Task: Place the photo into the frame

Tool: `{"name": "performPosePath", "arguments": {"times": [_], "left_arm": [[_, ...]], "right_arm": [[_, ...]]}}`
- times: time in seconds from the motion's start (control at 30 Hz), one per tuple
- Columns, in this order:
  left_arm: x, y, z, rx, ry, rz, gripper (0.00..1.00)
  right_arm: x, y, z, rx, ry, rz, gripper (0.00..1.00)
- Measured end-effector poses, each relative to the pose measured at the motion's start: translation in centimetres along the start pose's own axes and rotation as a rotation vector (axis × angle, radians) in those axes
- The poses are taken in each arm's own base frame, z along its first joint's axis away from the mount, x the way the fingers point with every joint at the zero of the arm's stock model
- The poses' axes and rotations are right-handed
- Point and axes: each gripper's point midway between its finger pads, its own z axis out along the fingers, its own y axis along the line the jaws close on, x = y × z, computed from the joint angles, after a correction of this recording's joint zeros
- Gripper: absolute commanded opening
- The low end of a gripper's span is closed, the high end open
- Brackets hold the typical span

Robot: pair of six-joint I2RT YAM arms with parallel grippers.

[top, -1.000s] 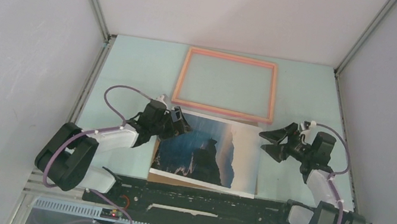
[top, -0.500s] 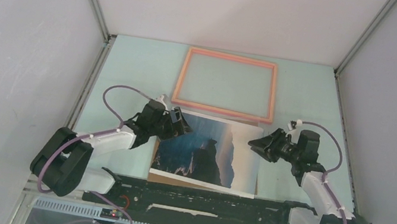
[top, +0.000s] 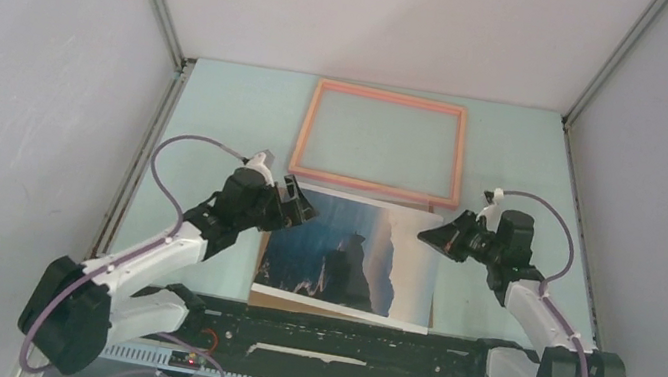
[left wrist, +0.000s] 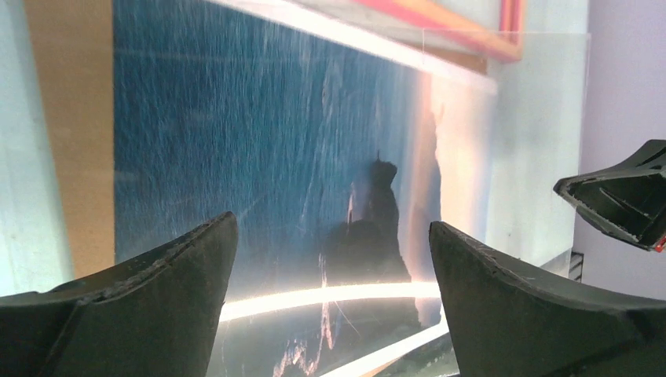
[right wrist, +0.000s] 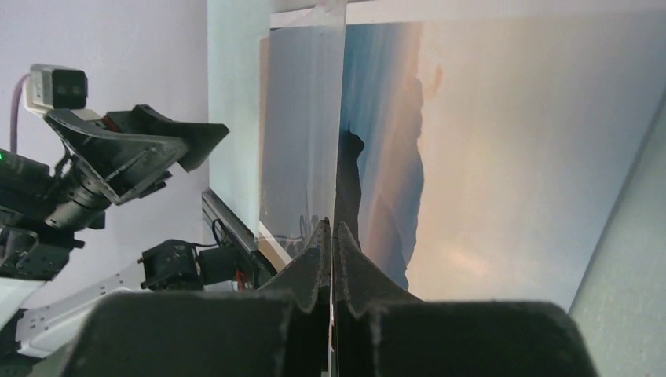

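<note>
The photo (top: 340,250), a dark rock against blue sky and pale mist, lies face up on a brown backing board (top: 259,256) in front of the arms. The frame (top: 383,143), with its thin salmon border, lies flat just behind it. My left gripper (top: 299,205) hovers open over the photo's left part (left wrist: 314,157), nothing between its fingers (left wrist: 181,267). My right gripper (top: 428,236) is shut at the photo's right edge. In the right wrist view the gripper (right wrist: 331,229) pinches a thin clear sheet (right wrist: 302,133) that rises edge-on over the photo (right wrist: 487,157).
Grey walls close the table in on the left, right and back. A black rail (top: 327,334) runs along the near edge between the arm bases. The clear sheet's corner (left wrist: 577,47) reaches past the photo towards the frame (left wrist: 471,23).
My right gripper has gone from open to shut and moved left onto the photo's right edge. The left arm has risen a little; its gripper stays open over the photo.
</note>
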Motion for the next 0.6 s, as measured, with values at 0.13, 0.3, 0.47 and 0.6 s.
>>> {"name": "performPosePath", "arguments": {"times": [0.13, 0.3, 0.47, 0.6], "left_arm": [[-2.1, -0.4, -1.5, -0.002, -0.098, 0.016, 1.0], [-5.0, 2.1, -2.5, -0.084, -0.202, -0.043, 1.0], [-6.1, 3.4, -2.2, -0.11, -0.22, -0.083, 1.0], [-5.2, 3.6, -0.8, -0.108, -0.166, -0.099, 1.0]], "right_arm": [[-1.1, 1.1, -0.3, -0.041, -0.018, -0.081, 0.0], [-3.2, 1.9, -1.5, -0.089, -0.06, -0.095, 0.0], [-6.0, 4.2, -2.3, -0.139, -0.098, -0.155, 0.0], [-8.6, 4.3, -2.5, -0.147, -0.144, -0.169, 0.0]]}}
